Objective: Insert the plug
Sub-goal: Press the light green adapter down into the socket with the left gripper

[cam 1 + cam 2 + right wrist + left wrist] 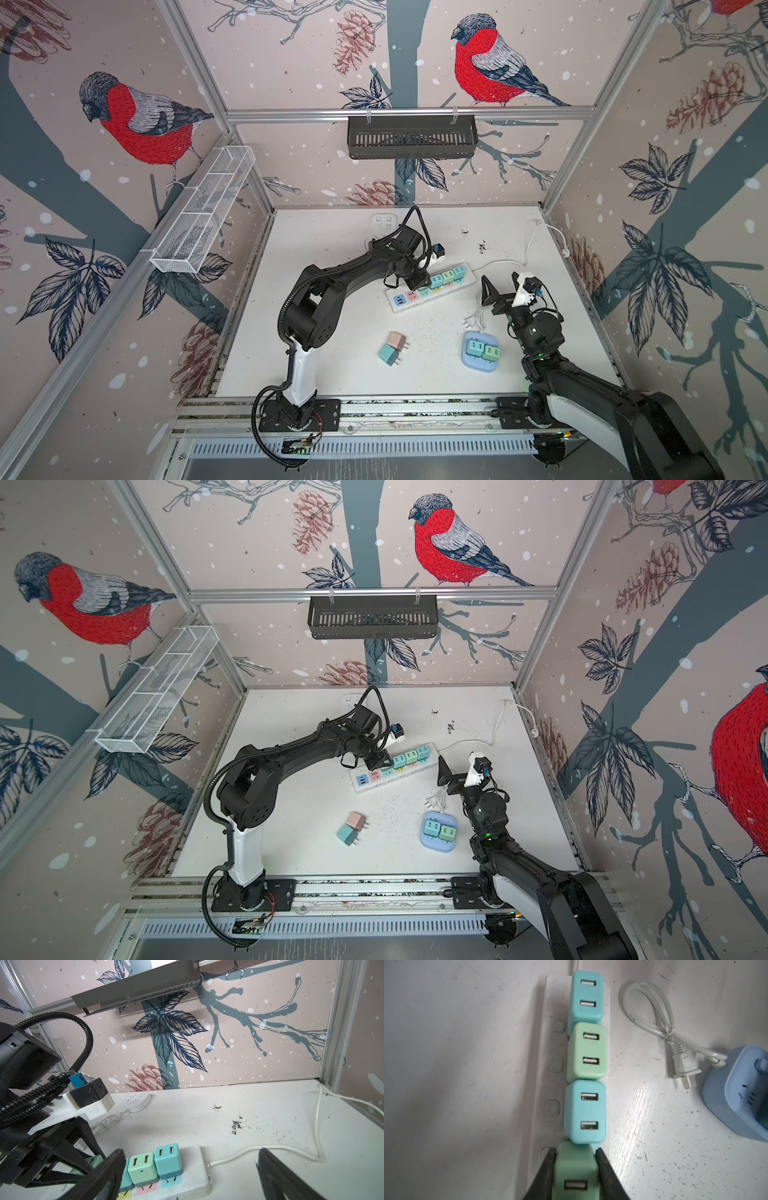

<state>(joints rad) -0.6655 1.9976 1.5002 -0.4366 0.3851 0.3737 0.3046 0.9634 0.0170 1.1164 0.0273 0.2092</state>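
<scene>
Left gripper [576, 1152] clamped on the green plug [575, 1169] at the power strip [542, 1084] — three seated plugs [586, 1055] alongside; blue dock [468, 362] holds a plug pair [482, 350]; right gripper [191, 1152] gapes, empty.

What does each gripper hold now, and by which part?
Left gripper: the green adapter, pinched on its two opposite side faces. Right gripper: open, holding nothing.

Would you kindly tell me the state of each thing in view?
left pincer: shut on green charger at the power strip
right pincer: open, empty
three chargers: plugged into the power strip
pink charger: loose on table
teal charger: loose on table
white plug: unplugged, lying on table
blue socket block: two chargers plugged in
</scene>
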